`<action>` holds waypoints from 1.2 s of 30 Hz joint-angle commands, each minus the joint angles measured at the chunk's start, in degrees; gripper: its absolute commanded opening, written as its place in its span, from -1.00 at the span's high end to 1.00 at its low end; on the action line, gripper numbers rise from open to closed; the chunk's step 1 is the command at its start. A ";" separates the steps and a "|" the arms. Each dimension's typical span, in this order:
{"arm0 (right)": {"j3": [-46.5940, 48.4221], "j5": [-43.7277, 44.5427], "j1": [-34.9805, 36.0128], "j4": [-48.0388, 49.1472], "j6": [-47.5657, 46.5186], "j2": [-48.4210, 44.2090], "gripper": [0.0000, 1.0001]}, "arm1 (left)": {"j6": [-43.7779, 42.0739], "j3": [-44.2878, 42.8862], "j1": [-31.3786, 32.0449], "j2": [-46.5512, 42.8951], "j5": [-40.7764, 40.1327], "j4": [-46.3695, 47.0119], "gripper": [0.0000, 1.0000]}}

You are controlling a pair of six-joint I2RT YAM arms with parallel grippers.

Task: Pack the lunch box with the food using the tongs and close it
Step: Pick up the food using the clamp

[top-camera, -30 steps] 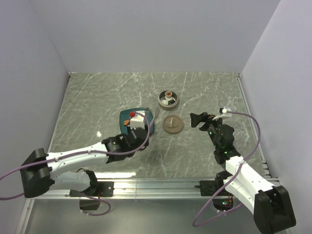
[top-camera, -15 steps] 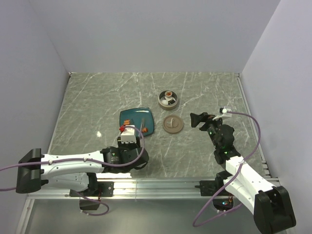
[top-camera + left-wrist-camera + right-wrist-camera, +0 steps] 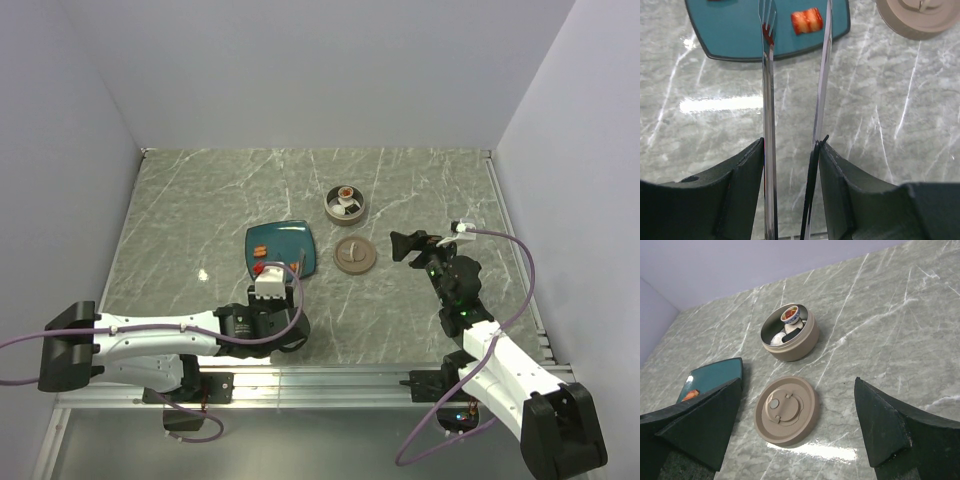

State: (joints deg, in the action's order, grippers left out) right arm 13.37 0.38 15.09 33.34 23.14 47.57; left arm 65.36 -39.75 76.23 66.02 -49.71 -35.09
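Observation:
My left gripper (image 3: 790, 150) is shut on the tongs (image 3: 768, 90), one slim metal arm against each finger. The tong tips, apart, reach over the near edge of the teal plate (image 3: 735, 30). An orange-red food piece (image 3: 806, 21) lies on the plate between the tips. In the top view the left gripper (image 3: 275, 285) sits just short of the plate (image 3: 282, 245). The lunch box (image 3: 790, 335) stands uncovered, with a white food round (image 3: 790, 316) inside. Its tan lid (image 3: 786, 410) lies flat on the table. My right gripper (image 3: 797, 385) hovers open to the right of the lid, holding nothing.
The lunch box (image 3: 345, 204) stands behind the lid (image 3: 354, 255), right of the plate. Small red bits (image 3: 260, 267) lie on the plate's near side. Grey walls close the marble table on three sides. A metal rail (image 3: 320, 378) runs along the near edge.
My left arm has drawn back toward the near edge with the tongs, from over the plate to just short of it. The right arm has not moved.

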 commanded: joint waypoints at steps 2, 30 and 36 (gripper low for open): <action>0.08 -0.21 -0.50 1.20 -0.02 -1.16 -0.99 | -0.24 0.11 0.59 0.25 1.37 1.52 -0.04; -0.01 -0.21 -0.50 0.76 0.16 -1.87 -0.99 | -1.73 -2.09 0.77 2.62 0.94 1.07 0.38; -0.01 -0.21 -0.59 0.76 0.16 -1.96 -0.99 | -7.61 -2.88 -2.30 3.68 1.55 6.42 0.38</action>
State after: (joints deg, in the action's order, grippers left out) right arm 13.37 0.38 15.05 32.97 23.14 46.30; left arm 61.58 -40.18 75.35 69.28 -46.76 -33.28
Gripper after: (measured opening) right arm 0.996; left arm 0.347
